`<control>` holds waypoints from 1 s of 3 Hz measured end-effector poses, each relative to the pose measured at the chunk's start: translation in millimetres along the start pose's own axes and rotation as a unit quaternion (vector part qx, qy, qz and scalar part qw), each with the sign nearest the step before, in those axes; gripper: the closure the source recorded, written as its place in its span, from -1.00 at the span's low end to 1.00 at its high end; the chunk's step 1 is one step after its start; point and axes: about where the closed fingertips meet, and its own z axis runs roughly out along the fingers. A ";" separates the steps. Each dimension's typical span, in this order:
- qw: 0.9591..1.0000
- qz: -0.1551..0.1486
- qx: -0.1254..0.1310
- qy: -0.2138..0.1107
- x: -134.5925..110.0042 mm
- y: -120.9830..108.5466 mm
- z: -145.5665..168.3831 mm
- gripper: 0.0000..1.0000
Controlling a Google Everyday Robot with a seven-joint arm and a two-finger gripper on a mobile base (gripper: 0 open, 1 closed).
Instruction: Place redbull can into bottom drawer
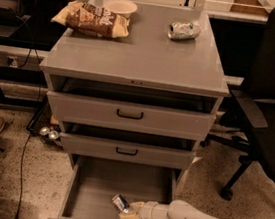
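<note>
The redbull can (120,202), slim and silver with blue patches, is tilted low over the floor of the open bottom drawer (92,186), near its middle. My gripper (128,210) reaches in from the right on a white arm, with its tan fingers (132,216) closed around the can's right end. Whether the can touches the floor I cannot tell. The two shallower drawers with black handles above are slightly open.
On the cabinet top lie a silver can with green marks (184,30), a brown chip bag (93,20) and a white bowl (120,6). A black office chair (272,99) stands to the right. Cables and small cans (47,132) lie on the floor at left.
</note>
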 end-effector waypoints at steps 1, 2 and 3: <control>1.000 -0.015 0.008 0.006 -1.3 -5.5 13.1 1.00; 0.999 -0.037 -0.007 0.008 -4.5 -13.7 40.6 1.00; 0.998 -0.052 -0.020 0.003 -13.8 -35.6 65.6 1.00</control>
